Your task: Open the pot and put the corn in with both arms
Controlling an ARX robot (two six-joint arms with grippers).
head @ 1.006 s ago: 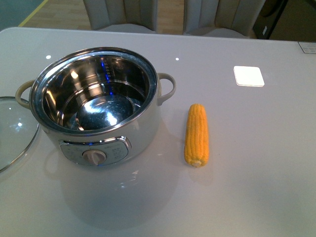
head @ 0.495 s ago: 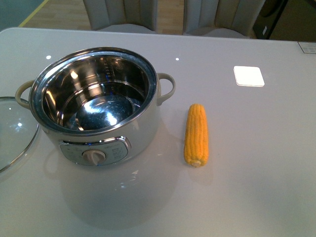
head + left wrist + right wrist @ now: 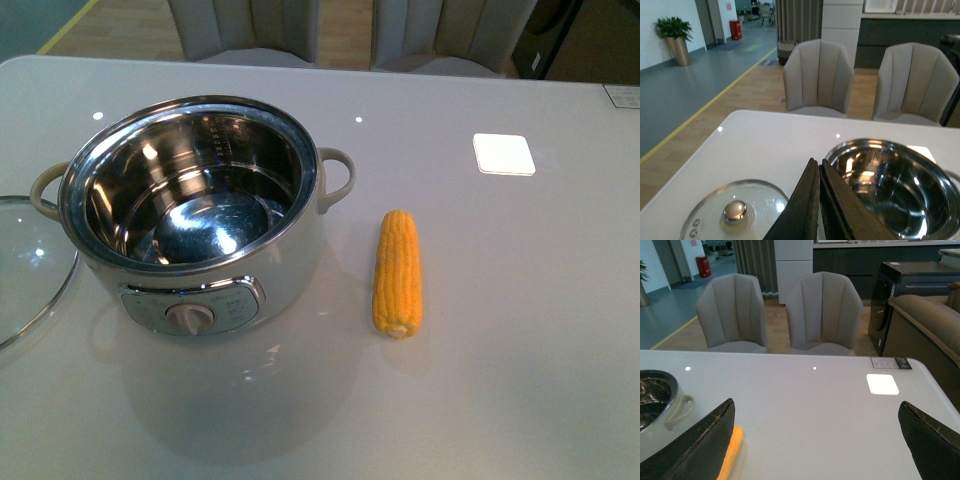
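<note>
The white pot (image 3: pixel 200 220) stands open at the table's left, its steel bowl empty; it also shows in the left wrist view (image 3: pixel 890 185) and the right wrist view (image 3: pixel 657 400). The yellow corn (image 3: pixel 398 272) lies on the table just right of the pot and also shows in the right wrist view (image 3: pixel 730 452). Neither arm shows in the front view. My left gripper (image 3: pixel 818 165) is shut and empty, above the table between lid and pot. My right gripper (image 3: pixel 817 407) is wide open and empty, with the corn beside one finger (image 3: pixel 700 447).
The glass lid (image 3: pixel 25 265) with a steel knob lies on the table left of the pot; it also shows in the left wrist view (image 3: pixel 735 212). A white square reflection of a ceiling light lies at the back right. Two grey chairs (image 3: pixel 775 312) stand behind the table.
The blue glints in the pot's bowl have faded away. Pot, corn and lid have not moved.
</note>
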